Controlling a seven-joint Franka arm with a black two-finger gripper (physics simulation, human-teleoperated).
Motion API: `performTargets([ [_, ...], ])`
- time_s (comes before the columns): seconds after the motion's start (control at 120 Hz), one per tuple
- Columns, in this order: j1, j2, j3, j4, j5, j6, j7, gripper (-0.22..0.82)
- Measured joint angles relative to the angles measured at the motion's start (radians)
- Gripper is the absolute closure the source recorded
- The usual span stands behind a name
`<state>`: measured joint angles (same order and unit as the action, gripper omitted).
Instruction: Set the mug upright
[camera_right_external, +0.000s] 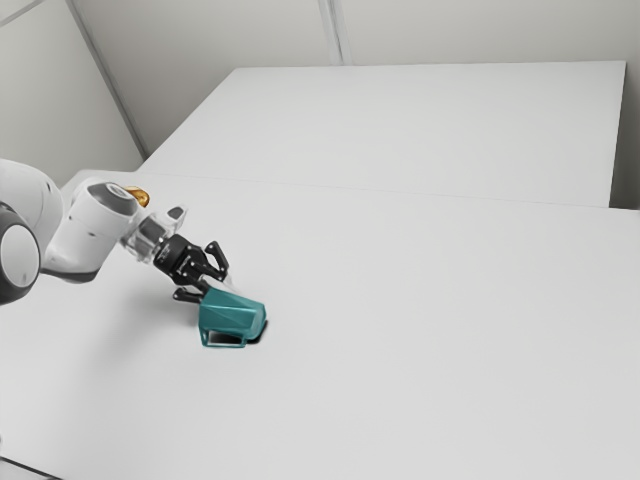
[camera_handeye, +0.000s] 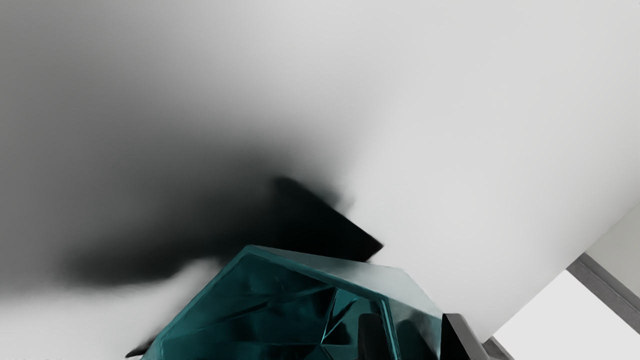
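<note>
The teal faceted mug (camera_right_external: 233, 313) lies on its side on the white table, its handle toward the exterior view's bottom edge and its mouth toward the hand. My gripper (camera_right_external: 215, 280) is at that mouth. In the wrist view the mug (camera_handeye: 270, 305) has its opening facing the camera. My gripper (camera_handeye: 414, 335) is partly open around its wall there, with one finger inside the mouth and the other against the outside. The lower part of the mug is cut off in that view.
The white tabletop (camera_right_external: 430, 330) extends around the mug, and another white surface (camera_right_external: 430, 120) lies behind it. A small golden-orange object (camera_right_external: 138, 196) is beside the arm, partly hidden behind it. Dark shadows fall beside the mug.
</note>
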<state>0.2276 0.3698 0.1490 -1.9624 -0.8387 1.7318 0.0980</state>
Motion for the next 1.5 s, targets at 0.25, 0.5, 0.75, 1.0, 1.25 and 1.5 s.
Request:
performTargets([
  [0.25,-0.009,-0.025,-0.011,0.020,0.013,0.004,-0.019,0.75],
  [0.5,-0.068,-0.121,-0.044,0.026,0.175,0.045,-0.049,0.77],
  [0.75,-0.118,-0.195,-0.109,0.026,0.532,0.210,-0.067,0.79],
  [1.0,-0.126,-0.211,-0.172,0.017,0.772,0.365,-0.084,0.79],
  [1.25,-0.124,-0.238,-0.207,-0.037,0.817,0.428,-0.146,0.79],
  [1.5,-0.128,-0.255,-0.244,-0.069,0.819,0.447,-0.236,0.79],
])
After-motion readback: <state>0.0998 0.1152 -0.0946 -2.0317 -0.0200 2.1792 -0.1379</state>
